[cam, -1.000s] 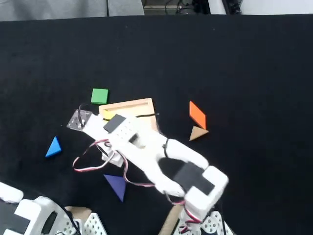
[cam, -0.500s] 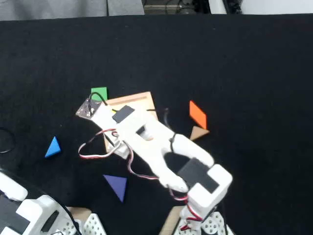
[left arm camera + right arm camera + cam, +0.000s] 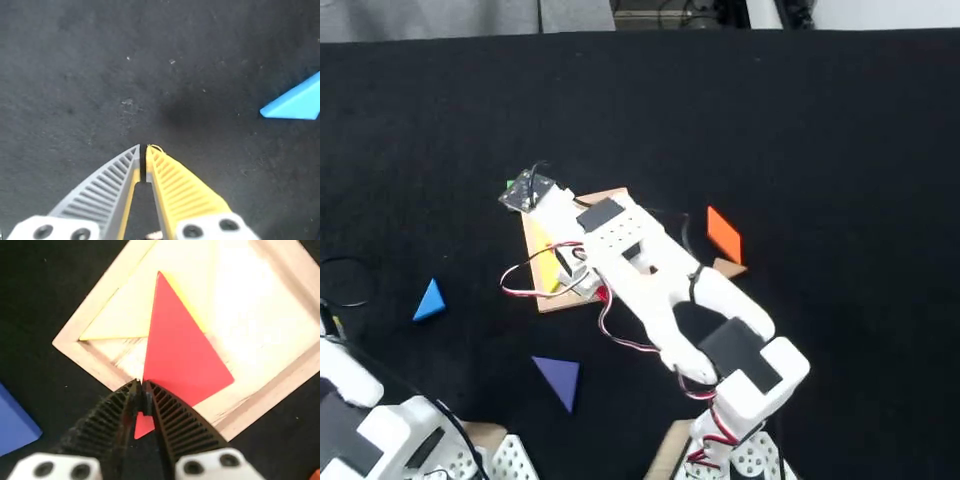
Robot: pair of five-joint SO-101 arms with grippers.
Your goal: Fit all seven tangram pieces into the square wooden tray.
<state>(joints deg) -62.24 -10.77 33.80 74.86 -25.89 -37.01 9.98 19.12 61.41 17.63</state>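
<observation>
— Where is the red triangle [image 3: 180, 350]?
— Its long edge is at the tips of the closed fingers of my right gripper [image 3: 143, 387]; it sits over the square wooden tray [image 3: 85, 357], crossing the rim and overlapping the yellow triangle [image 3: 130, 315] inside.
— And your left gripper [image 3: 143, 148]?
— Closed on nothing, above the black table [image 3: 100, 60]; the light blue triangle [image 3: 295, 100] lies nearby; the orange piece [image 3: 724, 234] and dark blue triangle [image 3: 560, 379] lie outside the tray.

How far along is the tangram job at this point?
Done: the yellow triangle lies inside the wooden tray. In hand: nothing; the right tool is shut empty at the red triangle, which overhangs the tray's rim and is not seated. Remaining: the green square, orange parallelogram, tan triangle, light blue triangle and purple triangle lie on the table.
</observation>
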